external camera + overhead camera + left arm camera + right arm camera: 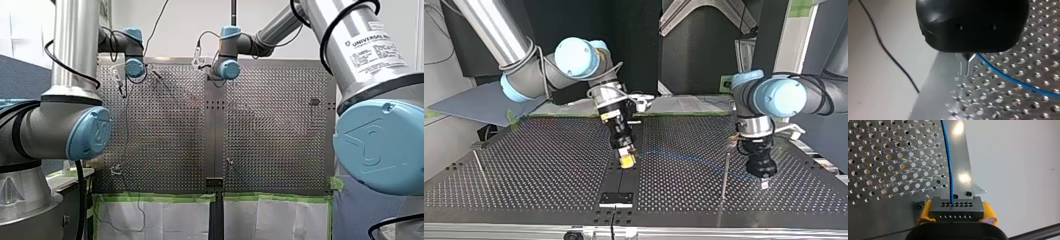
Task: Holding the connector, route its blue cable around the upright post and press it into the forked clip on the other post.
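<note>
At the top view's left a thin post point(478, 167) leans alone on the perforated table point(549, 170), with nothing near it. Toward the middle, my right gripper point(626, 160) holds the connector point(956, 210) low over the plate. From there the blue cable point(949, 170) runs rightward in a nearly straight line. It passes the upright post point(725, 172) and reaches my left gripper point(763, 176), which hangs just beside that post. I cannot tell on which side of the post the cable passes, and I cannot make out the forked clip. The first part looks done: the connector is in hand and the cable is drawn out between the two arms. I see no bend around the post, so the wrap and the press into the clip both seem still to be done. As for the jaws, my right gripper's yellow pads point(924, 213) pinch the connector's two short ends, spread just as wide as its body, and the cable leaves from its face. My left gripper's black body hides most of its fingers. The metal fingertips point(969, 57) that do show meet in a point just above the plate. The cable emerges right there, so I judge them pressed together on it.
</note>
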You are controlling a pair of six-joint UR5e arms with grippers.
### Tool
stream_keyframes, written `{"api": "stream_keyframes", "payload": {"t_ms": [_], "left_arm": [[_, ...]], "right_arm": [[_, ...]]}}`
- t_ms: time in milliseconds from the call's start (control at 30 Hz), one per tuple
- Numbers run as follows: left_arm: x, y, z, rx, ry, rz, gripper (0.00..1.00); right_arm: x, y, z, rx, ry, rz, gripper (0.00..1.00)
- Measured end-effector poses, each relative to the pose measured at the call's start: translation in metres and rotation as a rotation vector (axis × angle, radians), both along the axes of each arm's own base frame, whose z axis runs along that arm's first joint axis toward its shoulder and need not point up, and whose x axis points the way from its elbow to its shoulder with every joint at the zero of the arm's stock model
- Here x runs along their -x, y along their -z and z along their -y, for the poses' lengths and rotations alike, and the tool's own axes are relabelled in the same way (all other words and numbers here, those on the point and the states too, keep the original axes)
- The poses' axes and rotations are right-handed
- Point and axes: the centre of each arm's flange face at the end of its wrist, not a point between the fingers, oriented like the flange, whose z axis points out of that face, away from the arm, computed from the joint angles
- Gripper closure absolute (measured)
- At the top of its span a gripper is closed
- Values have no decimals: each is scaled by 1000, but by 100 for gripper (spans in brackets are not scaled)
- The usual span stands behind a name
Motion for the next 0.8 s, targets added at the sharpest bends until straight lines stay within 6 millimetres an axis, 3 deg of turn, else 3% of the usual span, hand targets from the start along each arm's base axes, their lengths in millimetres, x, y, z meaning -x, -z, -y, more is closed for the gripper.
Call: {"api": "stream_keyframes", "payload": {"t_ms": [400,800], "left_arm": [[-15,19,-7,2,25,-41,100],[-28,33,-2,10,73,-60,100]], "right_arm": [[-9,15,18,-8,8,-7,98],[-18,21,30,-3,14,0,98]]}}
